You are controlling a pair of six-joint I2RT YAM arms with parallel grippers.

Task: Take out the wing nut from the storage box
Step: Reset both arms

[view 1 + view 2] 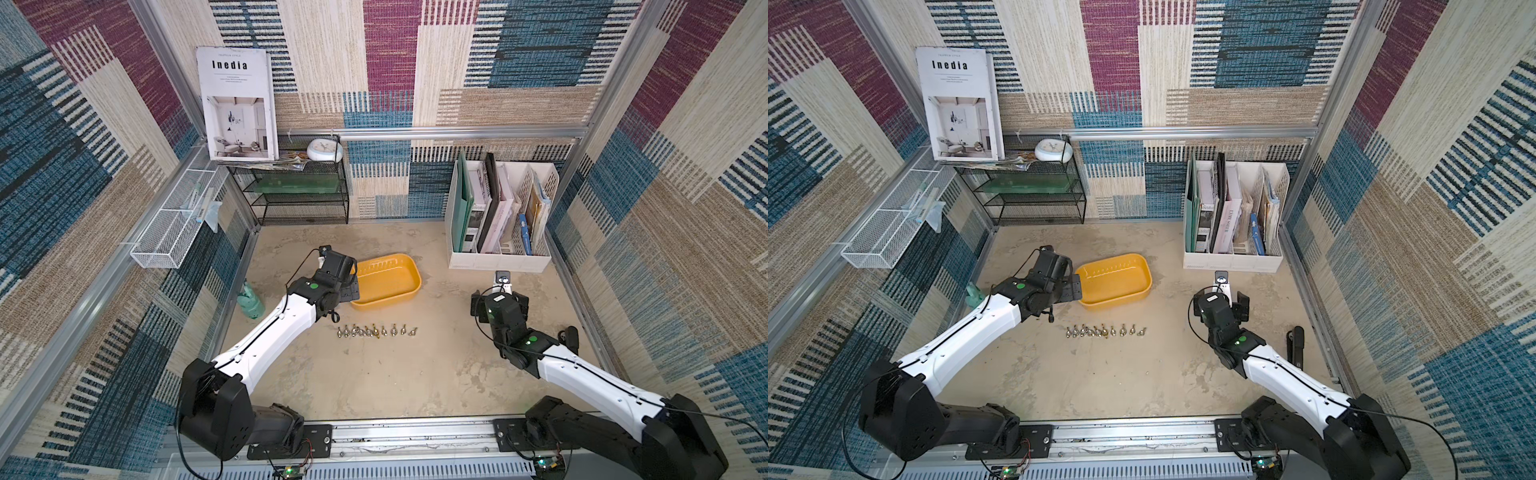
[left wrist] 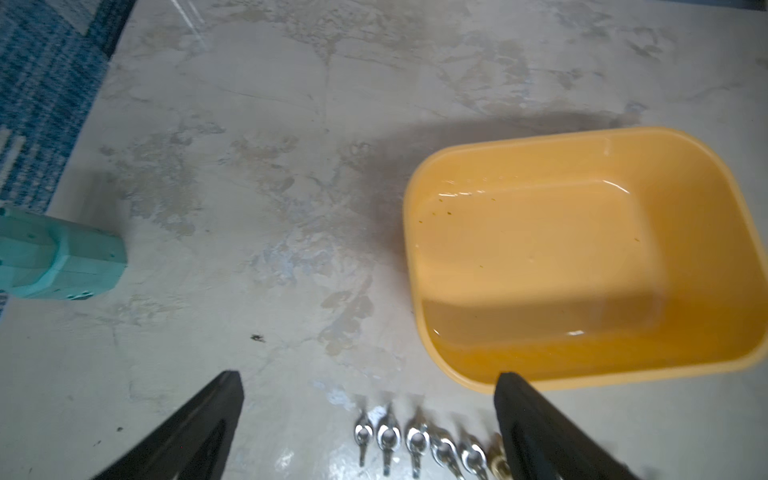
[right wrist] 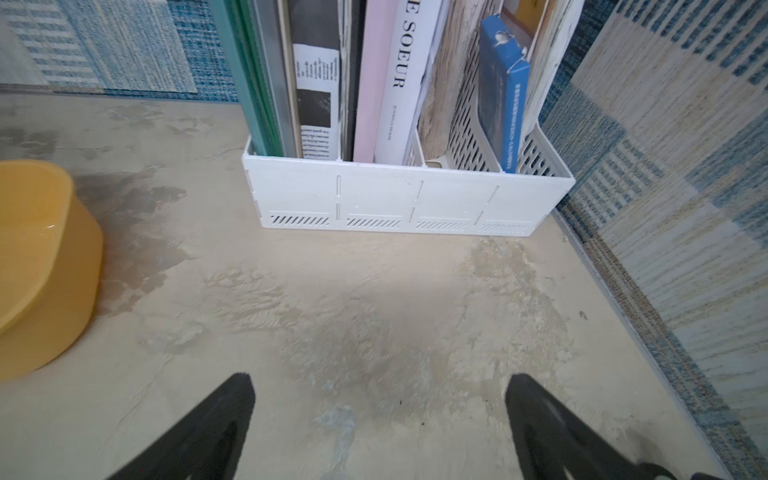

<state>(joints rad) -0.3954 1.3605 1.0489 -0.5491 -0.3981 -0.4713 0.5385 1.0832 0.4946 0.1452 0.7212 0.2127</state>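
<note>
The yellow storage box (image 1: 390,280) (image 1: 1121,282) lies on the table left of centre. Its floor looks bare in the left wrist view (image 2: 540,249), apart from a few small specks. Several wing nuts (image 1: 376,331) (image 1: 1105,331) (image 2: 415,440) lie in a row on the table in front of the box. My left gripper (image 2: 370,378) (image 1: 348,289) hangs open and empty at the box's left end, above the row's left part. My right gripper (image 3: 379,380) (image 1: 500,301) is open and empty over bare table at the right, facing the file organizer. The box's side shows in the right wrist view (image 3: 45,270).
A white file organizer (image 1: 498,259) (image 3: 407,199) full of books stands at the back right. A teal bottle (image 1: 250,301) (image 2: 62,253) lies by the left wall. A black wire shelf (image 1: 299,195) stands at the back left, and a white mesh basket (image 1: 174,228) hangs on the left wall.
</note>
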